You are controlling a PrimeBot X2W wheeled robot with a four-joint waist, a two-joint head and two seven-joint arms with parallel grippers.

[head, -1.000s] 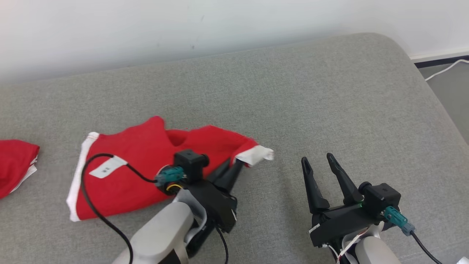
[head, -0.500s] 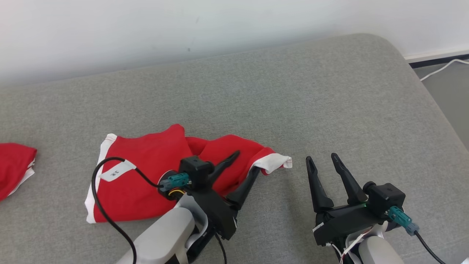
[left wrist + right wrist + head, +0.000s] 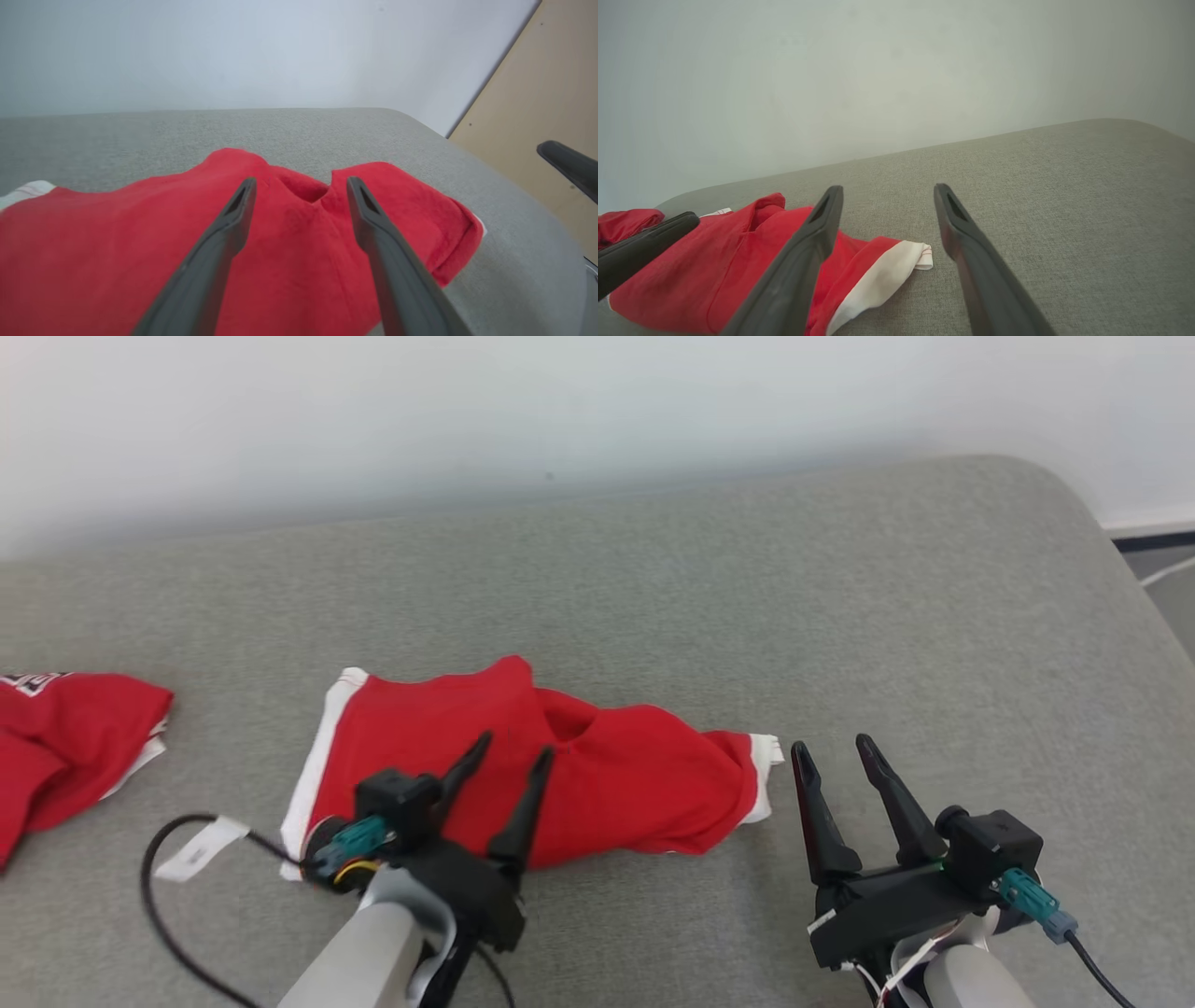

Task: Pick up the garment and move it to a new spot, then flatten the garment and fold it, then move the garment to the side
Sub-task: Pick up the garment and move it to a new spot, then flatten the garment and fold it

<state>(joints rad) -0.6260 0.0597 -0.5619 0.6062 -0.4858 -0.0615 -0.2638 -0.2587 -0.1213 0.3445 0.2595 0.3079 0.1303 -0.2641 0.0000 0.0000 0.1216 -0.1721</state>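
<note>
- Beneath the left hand [image 3: 515, 745], in the head view, the red garment [image 3: 597, 784] lies crumpled on the grey cushion [image 3: 653, 597]. Its fingers are spread, gripping nothing. The right hand [image 3: 831, 743], also open and empty, has the garment's white cuff [image 3: 764, 775] just to its left.
- Left wrist view: the garment [image 3: 93, 242] lies under and beyond the spread fingers.
- Right wrist view: the garment [image 3: 682, 270] lies left of the open hand [image 3: 888, 188].

- The garment [image 3: 579, 775]: red, with white bands at its ends.
- The counter [image 3: 747, 597]: plain grey woven fabric.
- The left claw [image 3: 515, 745] and right claw [image 3: 831, 743]: black fingers, pale grey forearms, teal plugs.
- The second cloth [image 3: 75, 747], far left: red with a white edge.
- The wall [image 3: 560, 401]: plain white.
</note>
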